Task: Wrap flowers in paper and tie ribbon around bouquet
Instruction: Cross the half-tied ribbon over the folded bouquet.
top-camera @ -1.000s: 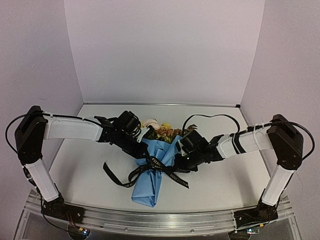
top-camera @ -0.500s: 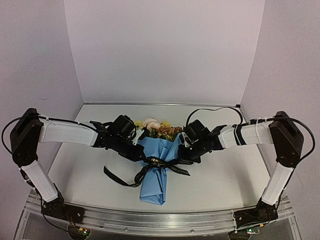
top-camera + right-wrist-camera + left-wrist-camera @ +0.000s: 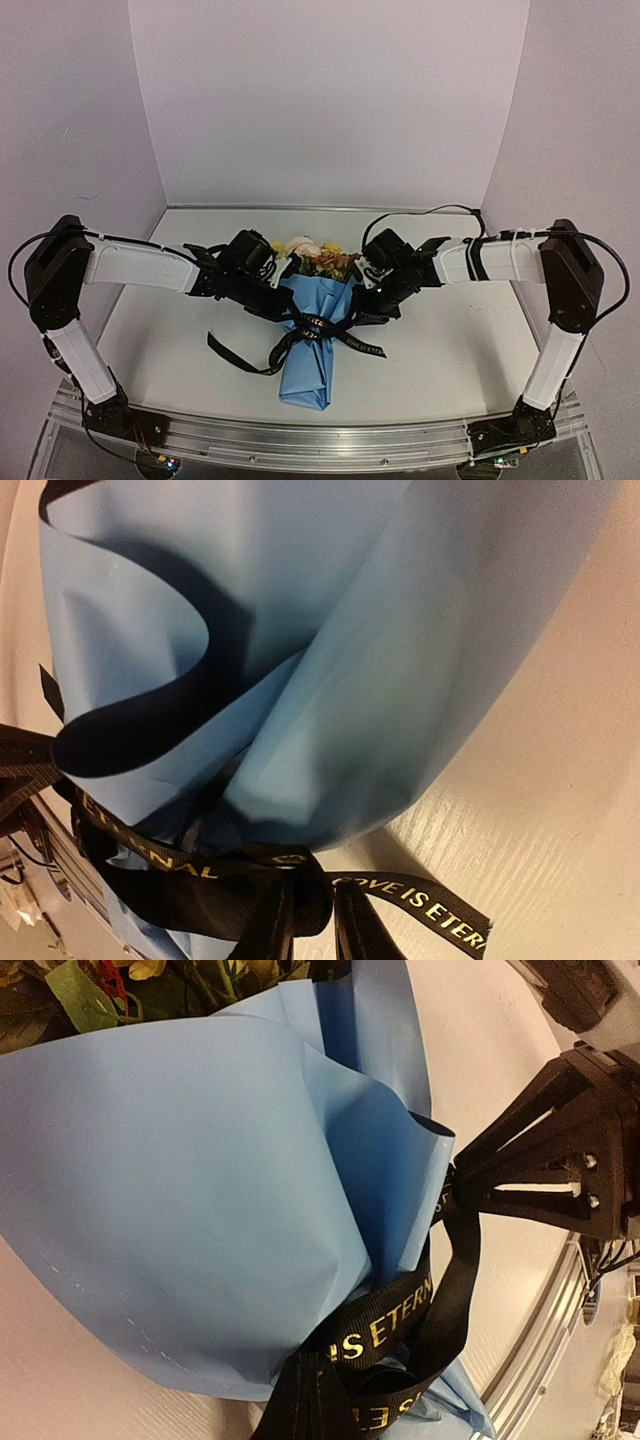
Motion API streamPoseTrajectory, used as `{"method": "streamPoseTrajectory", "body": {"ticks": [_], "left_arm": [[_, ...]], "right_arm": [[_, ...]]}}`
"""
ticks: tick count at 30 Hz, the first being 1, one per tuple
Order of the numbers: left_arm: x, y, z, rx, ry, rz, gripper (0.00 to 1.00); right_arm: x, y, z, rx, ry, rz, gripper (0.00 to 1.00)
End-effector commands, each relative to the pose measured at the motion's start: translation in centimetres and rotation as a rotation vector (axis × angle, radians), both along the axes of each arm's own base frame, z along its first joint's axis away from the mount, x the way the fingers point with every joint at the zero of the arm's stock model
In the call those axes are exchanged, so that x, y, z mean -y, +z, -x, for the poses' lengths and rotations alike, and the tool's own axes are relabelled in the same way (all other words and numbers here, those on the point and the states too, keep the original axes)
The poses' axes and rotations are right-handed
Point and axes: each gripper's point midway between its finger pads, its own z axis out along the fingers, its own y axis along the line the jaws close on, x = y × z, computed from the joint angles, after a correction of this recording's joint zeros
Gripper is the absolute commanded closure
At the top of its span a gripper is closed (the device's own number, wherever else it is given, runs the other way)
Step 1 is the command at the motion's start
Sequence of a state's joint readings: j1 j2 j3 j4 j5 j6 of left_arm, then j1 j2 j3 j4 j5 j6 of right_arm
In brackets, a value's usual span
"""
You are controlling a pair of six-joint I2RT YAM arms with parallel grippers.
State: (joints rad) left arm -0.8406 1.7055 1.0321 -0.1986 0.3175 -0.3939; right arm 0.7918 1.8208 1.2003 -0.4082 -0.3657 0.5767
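Blue bouquet (image 3: pixel 306 365) beside right tool (image 3: pixel 374 302)

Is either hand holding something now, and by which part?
It cannot be told for sure. The left hand is shut at the black ribbon around the paper; the right hand is at the ribbon's loop, its fingertips in view.

stems hidden inside paper (image 3: pixel 310 345), flowers (image 3: pixel 190 982) cut off
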Motion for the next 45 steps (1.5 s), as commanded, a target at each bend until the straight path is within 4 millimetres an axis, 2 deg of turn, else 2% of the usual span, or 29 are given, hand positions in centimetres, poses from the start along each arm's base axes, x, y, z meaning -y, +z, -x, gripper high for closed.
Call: {"method": "streamPoseTrajectory", "body": {"ticks": [1, 4, 10, 16, 22, 32, 36, 42, 45], "left_arm": [[1.2, 1.3, -0.5, 0.007, -0.023, 0.055, 1.00], [1.3, 1.7, -0.7, 0.021, -0.020, 0.061, 1.00], [1.8, 4.1, -1.0, 0.071, -0.038, 0.113, 1.00], [2.6, 4.9, -0.1, 0.074, -0.126, 0.150, 1.00], [3.4, 6.1, 0.4, 0.087, -0.183, 0.195, 1.00], [3.2, 5.4, 0.9, 0.064, -0.199, 0.182, 1.00], [3.2, 5.3, 1.2, 0.053, -0.218, 0.175, 1.00], [3.3, 5.5, 1.7, 0.043, -0.244, 0.192, 1.00], [3.3, 5.7, 1.8, 0.044, -0.244, 0.204, 1.00]], "right_arm": [[0.6, 3.1, 1.3, 0.042, 0.086, 0.016, 0.72], [0.6, 4.5, 2.6, 0.069, 0.167, 0.048, 0.66], [-0.1, 6.8, 4.4, 0.154, 0.309, 0.062, 0.59], [-2.8, 7.3, 4.6, 0.166, 0.436, -0.001, 0.58], [-5.6, 7.0, 3.4, 0.194, 0.488, -0.060, 0.59], [-7.9, 5.1, 2.1, 0.259, 0.417, -0.021, 0.61], [-7.8, 4.8, 1.4, 0.312, 0.394, 0.013, 0.63], [-6.2, 5.2, 0.2, 0.418, 0.366, 0.074, 0.62], [-6.3, 5.3, -0.2, 0.451, 0.347, 0.049, 0.63]]}}
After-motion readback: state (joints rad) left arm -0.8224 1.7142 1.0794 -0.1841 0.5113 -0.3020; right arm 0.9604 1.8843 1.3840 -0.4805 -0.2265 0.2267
